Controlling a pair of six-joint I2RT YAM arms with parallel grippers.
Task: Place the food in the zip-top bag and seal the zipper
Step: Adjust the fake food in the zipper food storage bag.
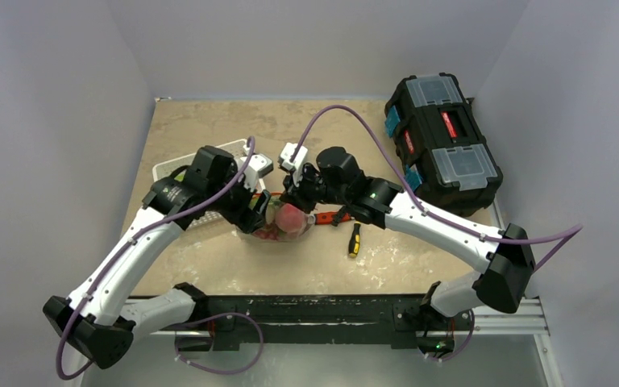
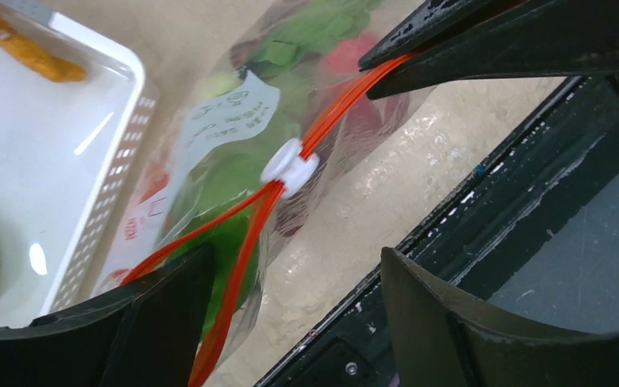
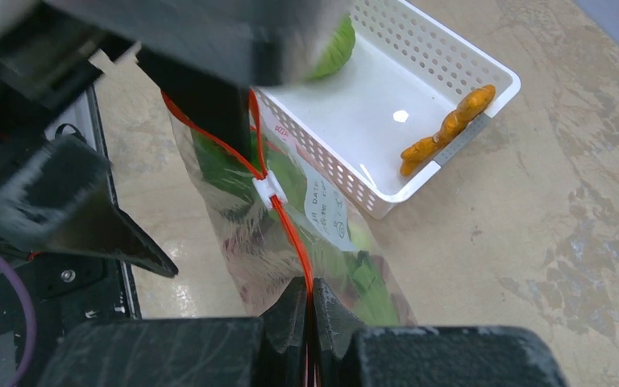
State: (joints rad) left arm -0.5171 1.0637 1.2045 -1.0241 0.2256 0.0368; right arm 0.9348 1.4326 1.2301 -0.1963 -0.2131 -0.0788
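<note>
The step in hand is the sealing, I judge. The zip-top bag (image 3: 238, 242) hangs between the two arms over the middle of the table (image 3: 532, 242), just beside the white basket (image 3: 443, 48), with its mouth turned upward. Whether its bottom rests on the table I cannot tell from these views.

The right gripper (image 3: 309, 287) is closed tightly on one end of the zipper (image 2: 346, 101) and holds the strip taut. The left gripper (image 2: 294, 256) grips nothing: its jaws stand wide apart, one on each side of the other end of the strip.

The white slider (image 2: 290, 167) sits partway along. From it toward the right gripper the zipper is one single red-orange line, so that part looks sealed. Toward the left gripper it splits into two strips, so there the mouth is open.

The next move, as I judge it, calls for the left gripper to take the small slider and draw it along the open part, while the right gripper keeps the tension.

The bag is clear and crinkled, with a white label, and inside are leafy greens (image 2: 306, 32) and a pink peach (image 1: 292, 218). An orange-brown twisted bread stick and a green cabbage (image 3: 334, 48) lie in the basket, so not all the food is inside the bag.
</note>
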